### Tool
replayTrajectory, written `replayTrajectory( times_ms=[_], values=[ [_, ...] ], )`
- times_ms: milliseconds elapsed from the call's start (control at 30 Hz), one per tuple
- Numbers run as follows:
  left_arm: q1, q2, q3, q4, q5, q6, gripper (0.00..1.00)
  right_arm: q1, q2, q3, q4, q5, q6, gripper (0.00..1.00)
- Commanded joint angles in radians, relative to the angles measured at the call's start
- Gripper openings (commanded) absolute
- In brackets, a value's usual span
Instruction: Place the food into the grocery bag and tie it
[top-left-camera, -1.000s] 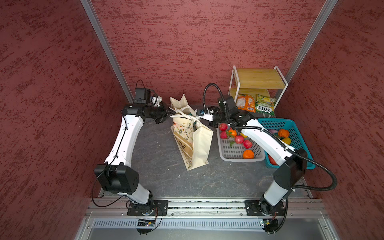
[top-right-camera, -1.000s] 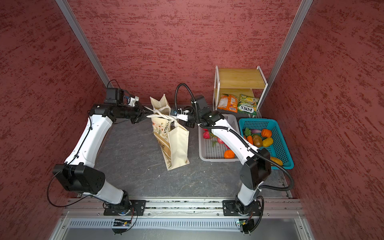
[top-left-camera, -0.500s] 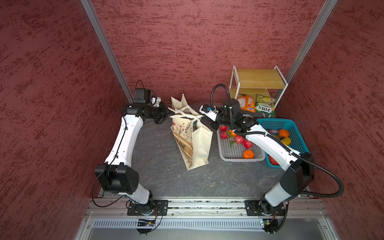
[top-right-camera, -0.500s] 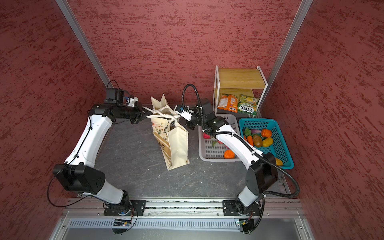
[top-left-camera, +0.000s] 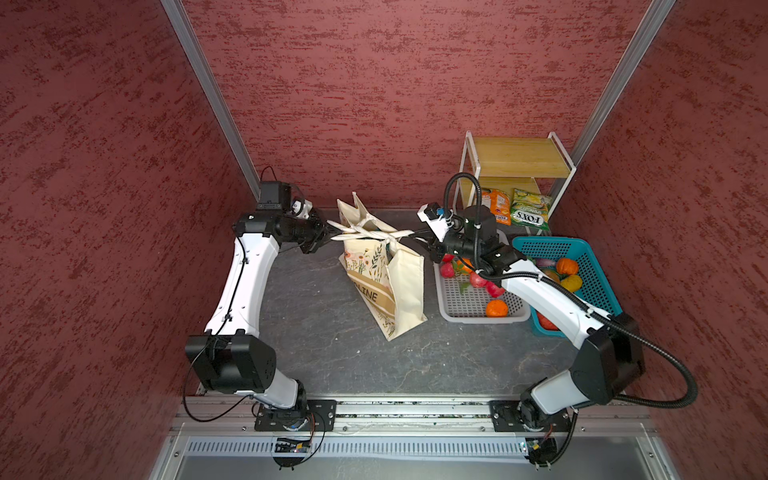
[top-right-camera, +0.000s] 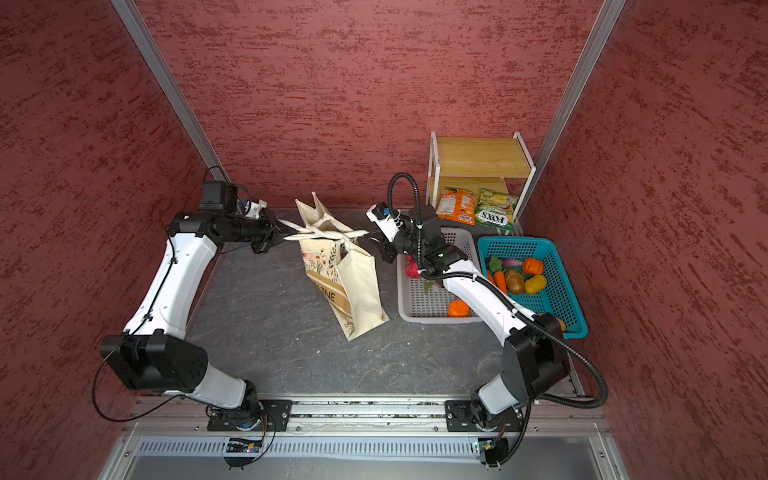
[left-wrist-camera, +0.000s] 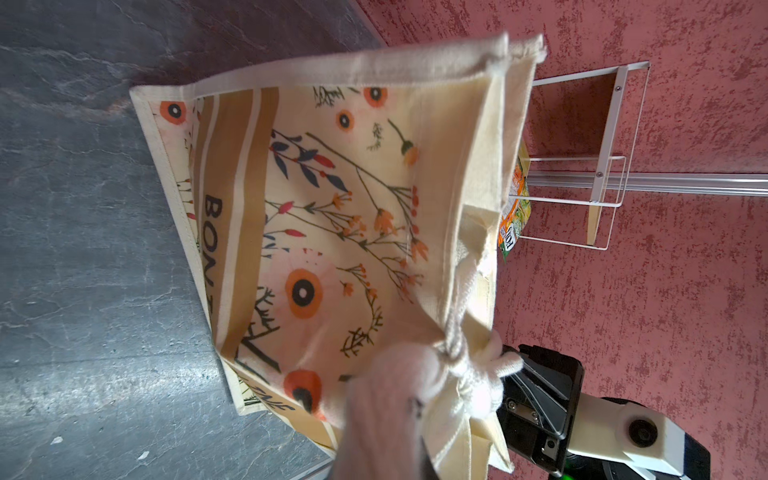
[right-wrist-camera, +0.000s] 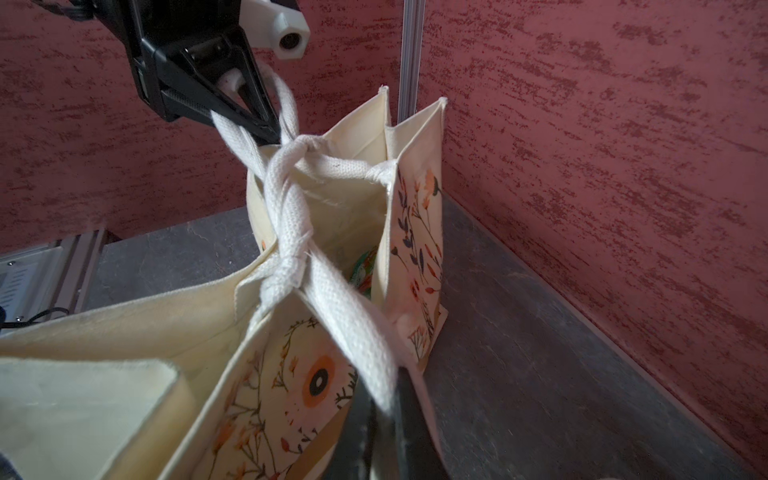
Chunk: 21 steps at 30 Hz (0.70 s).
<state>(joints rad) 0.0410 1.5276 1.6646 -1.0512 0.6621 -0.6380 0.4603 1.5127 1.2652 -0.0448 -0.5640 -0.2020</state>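
The cream floral grocery bag (top-left-camera: 401, 286) (top-right-camera: 357, 291) stands at the back middle of the table, its strap handles crossed in a knot (top-left-camera: 388, 237) (right-wrist-camera: 291, 266) over the mouth. My left gripper (top-left-camera: 329, 235) (top-right-camera: 281, 235) is shut on the strap end left of the bag; the blurred strap hides its jaws in the left wrist view. My right gripper (top-left-camera: 415, 239) (right-wrist-camera: 386, 411) is shut on the strap end on the right. Both straps run taut. A teal packet edge (right-wrist-camera: 363, 266) shows inside; the rest of the food is hidden.
A grey basket (top-left-camera: 484, 319) with red apples and oranges sits right of the bag. Beside it stands a blue basket (top-left-camera: 598, 270) of vegetables. A wooden shelf (top-left-camera: 519, 162) at the back right holds orange (top-left-camera: 496, 203) and yellow-green (top-left-camera: 530, 212) FOX'S packets. Red walls stand close behind.
My right arm has turned its gripper, holding its strap end nearly in place. The left gripper has stayed almost where it was, still gripping.
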Motion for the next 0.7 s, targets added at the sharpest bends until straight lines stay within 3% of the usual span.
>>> replayTrajectory(
  times_ms=[0, 167, 433, 667],
  values=[
    [0.125, -0.046, 0.006, -0.023, -0.215, 0.048, 0.00, -0.150, -0.091, -0.004, 0.073, 0.160, 0.096, 0.00],
    [0.171, -0.072, -0.030, -0.016, -0.244, 0.041, 0.00, -0.161, -0.094, -0.010, 0.073, 0.262, 0.123, 0.00],
    [0.270, -0.128, -0.121, 0.031, -0.312, -0.052, 0.00, -0.202, -0.121, -0.075, 0.160, 0.677, 0.259, 0.00],
    [0.313, -0.149, -0.155, 0.049, -0.367, -0.096, 0.00, -0.210, -0.110, -0.087, 0.134, 0.924, 0.287, 0.00]
  ],
)
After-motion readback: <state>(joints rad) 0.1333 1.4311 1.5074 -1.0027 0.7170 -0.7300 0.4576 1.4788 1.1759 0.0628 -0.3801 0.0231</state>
